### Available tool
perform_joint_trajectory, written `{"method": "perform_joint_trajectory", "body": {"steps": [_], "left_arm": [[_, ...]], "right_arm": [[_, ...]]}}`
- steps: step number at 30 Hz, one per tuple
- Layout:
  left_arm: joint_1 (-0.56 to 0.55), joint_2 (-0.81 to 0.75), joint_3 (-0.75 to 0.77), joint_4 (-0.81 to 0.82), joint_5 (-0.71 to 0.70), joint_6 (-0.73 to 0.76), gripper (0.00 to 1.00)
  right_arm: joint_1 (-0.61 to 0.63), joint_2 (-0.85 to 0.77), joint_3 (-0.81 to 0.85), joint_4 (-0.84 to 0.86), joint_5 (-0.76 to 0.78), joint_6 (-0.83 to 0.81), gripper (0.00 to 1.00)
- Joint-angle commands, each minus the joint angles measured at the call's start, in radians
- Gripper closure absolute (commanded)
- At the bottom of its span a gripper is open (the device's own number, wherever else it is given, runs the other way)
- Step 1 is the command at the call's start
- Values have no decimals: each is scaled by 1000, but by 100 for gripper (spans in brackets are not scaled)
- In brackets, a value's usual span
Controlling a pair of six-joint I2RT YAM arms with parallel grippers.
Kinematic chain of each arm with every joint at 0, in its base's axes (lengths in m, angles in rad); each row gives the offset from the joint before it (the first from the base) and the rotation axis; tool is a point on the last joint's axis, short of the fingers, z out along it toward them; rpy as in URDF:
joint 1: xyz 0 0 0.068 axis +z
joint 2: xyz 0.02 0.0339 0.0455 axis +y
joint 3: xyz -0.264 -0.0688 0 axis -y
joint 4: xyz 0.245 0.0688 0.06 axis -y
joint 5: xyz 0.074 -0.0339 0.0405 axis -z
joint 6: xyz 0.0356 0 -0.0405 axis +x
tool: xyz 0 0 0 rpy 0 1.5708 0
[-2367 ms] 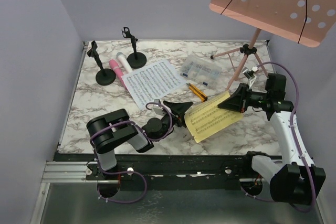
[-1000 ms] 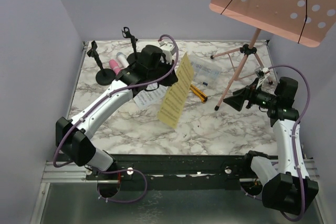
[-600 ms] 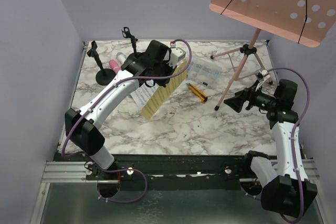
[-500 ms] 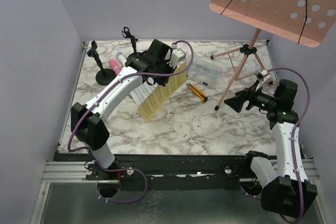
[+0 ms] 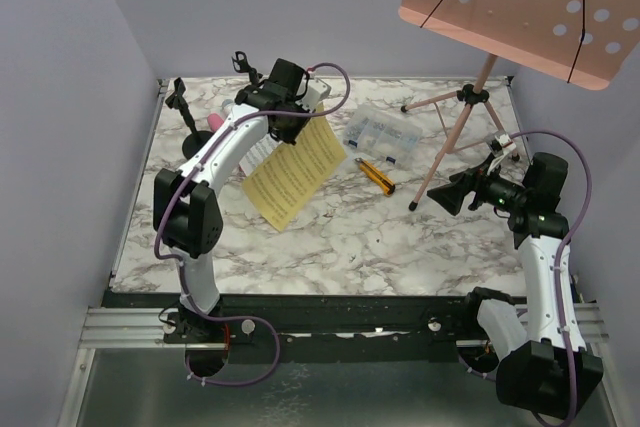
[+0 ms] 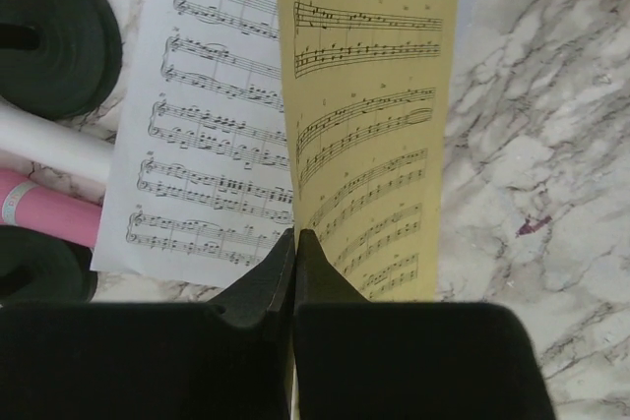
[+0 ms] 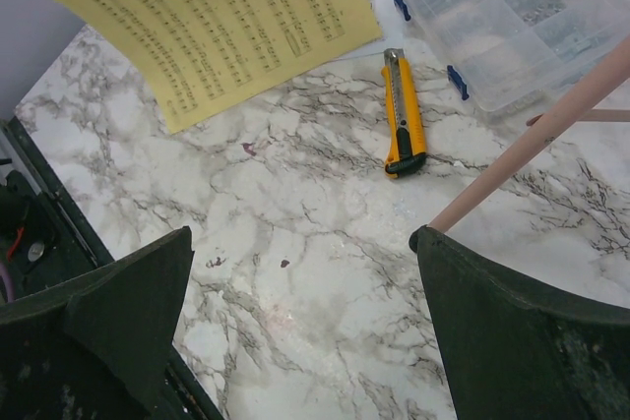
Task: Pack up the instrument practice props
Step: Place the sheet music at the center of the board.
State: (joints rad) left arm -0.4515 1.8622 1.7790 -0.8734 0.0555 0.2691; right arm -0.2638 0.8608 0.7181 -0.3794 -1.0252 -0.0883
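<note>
My left gripper [image 5: 292, 119] is shut on a long side edge of the yellow sheet-music page [image 5: 295, 175], at the back left of the table. The page [image 6: 374, 125] hangs over the white sheet-music page [image 6: 212, 125]. Beside that lie the white microphone [image 6: 44, 143] and the pink microphone [image 6: 44, 220], between two black round holder bases [image 6: 49, 36] [image 6: 34, 268]. The pink perforated music rack [image 5: 520, 2] stands on its tripod [image 5: 455, 122] at the back right. My right gripper [image 5: 448, 197] is open with nothing between its fingers, next to a tripod leg [image 7: 551, 130].
A clear compartment box [image 5: 380, 135] sits at the back centre, with a yellow-and-black utility knife [image 5: 377, 176] in front of it. Both show in the right wrist view: the box [image 7: 502, 22] and the knife [image 7: 404, 115]. Marble table [image 5: 400, 247]; walls close on left and back.
My left arm has carried the yellow page from the table's middle to the back left, over the white page, where it hangs from the gripper. The right arm has barely moved.
</note>
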Motion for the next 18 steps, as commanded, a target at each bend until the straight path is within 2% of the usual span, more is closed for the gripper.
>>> {"method": "perform_joint_trajectory", "body": {"steps": [1,18], "left_arm": [[55,67,62,38,-43,9,100],[111,295,251,95,-172,3,100]], "right_arm": [[-9,-10,-13,22,21,-18,0],[-9,-18,-15,21,17,-24,0]]}}
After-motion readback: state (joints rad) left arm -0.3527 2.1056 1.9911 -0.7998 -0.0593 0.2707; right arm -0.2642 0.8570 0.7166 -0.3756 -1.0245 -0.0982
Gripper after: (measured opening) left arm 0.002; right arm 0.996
